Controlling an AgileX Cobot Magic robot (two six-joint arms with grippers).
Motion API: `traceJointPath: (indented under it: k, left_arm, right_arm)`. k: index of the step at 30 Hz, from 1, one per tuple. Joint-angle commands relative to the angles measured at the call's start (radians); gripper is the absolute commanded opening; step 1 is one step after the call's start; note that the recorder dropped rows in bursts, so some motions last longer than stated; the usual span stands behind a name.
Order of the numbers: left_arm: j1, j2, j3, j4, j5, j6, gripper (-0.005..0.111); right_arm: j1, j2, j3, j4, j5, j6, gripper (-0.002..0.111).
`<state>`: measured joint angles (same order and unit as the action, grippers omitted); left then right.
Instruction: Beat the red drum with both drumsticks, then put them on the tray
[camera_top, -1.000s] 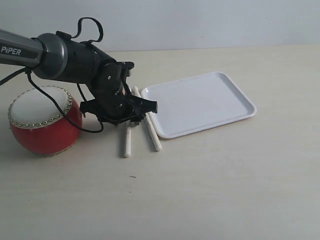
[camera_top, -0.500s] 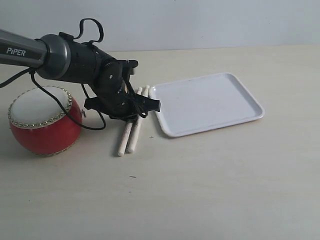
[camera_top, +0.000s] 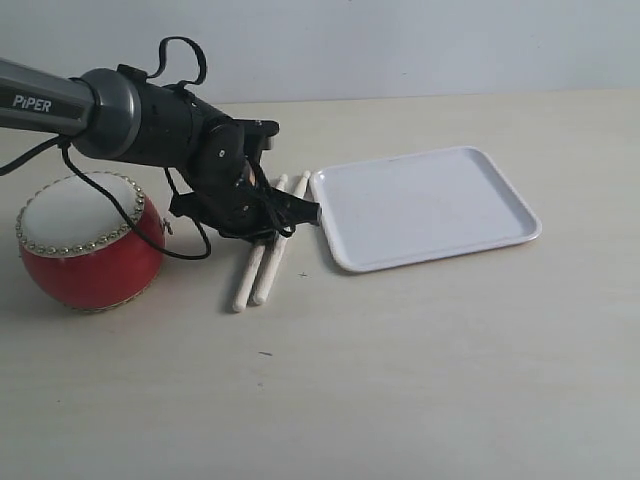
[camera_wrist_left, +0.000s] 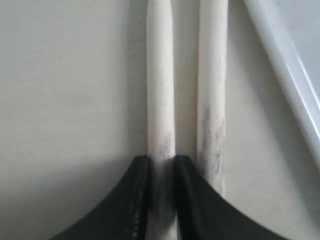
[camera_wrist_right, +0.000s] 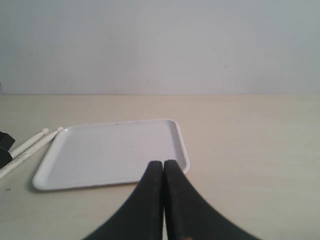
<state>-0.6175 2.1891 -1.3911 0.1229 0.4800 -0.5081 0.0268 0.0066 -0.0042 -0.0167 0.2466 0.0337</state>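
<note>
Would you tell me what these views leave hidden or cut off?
- Exterior view: the wrist hides where the left gripper meets the drumsticks.
- Left wrist view: frame edges cut off their far ends and most of the tray.
- Right wrist view: the edge crops the drumsticks; the drum is out of frame.

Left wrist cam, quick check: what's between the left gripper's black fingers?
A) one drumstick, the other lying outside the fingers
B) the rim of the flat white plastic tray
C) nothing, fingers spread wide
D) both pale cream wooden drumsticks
A: in the left wrist view the left gripper pinches one pale cream wooden drumstick, while the second drumstick lies alongside it, outside the fingers.
</note>
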Motion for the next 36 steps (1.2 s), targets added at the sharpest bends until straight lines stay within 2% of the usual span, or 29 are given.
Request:
traceJointPath:
  k: [1, 10, 20, 24, 31, 36]
  left_arm:
    - [-0.001, -0.029, 0.016, 0.004, 0.026, 0.007, 0.0]
    - [-0.001, -0.27, 0.016, 0.065, 0.036, 0.022, 0.0]
    - [-0.007, -0.458, 0.019, 0.144, 0.167, 0.038, 0.0]
    - [-0.033, -0.541, 0.021, 0.181, 0.216, 0.039, 0.0]
    - [-0.136, -0.691, 0.063, 0.225, 0.231, 0.057, 0.0]
    - [-0.161, -0.785, 0.117, 0.227, 0.228, 0.048, 0.0]
  right_arm:
    - [-0.004, -0.007, 0.004, -0.007, -0.002, -0.005, 0.0]
    - [-0.004, -0.007, 0.004, -0.007, -0.002, -0.005, 0.0]
    - [-0.004, -0.007, 0.004, -0.007, -0.002, -0.003, 0.0]
    - [-0.004, -0.007, 0.004, -0.007, -0.002, -0.005, 0.0]
    - [-0.004, -0.007, 0.004, -0.007, -0.002, -0.003, 0.0]
    - [-0.004, -0.007, 0.004, -0.007, -0.002, -0.005, 0.0]
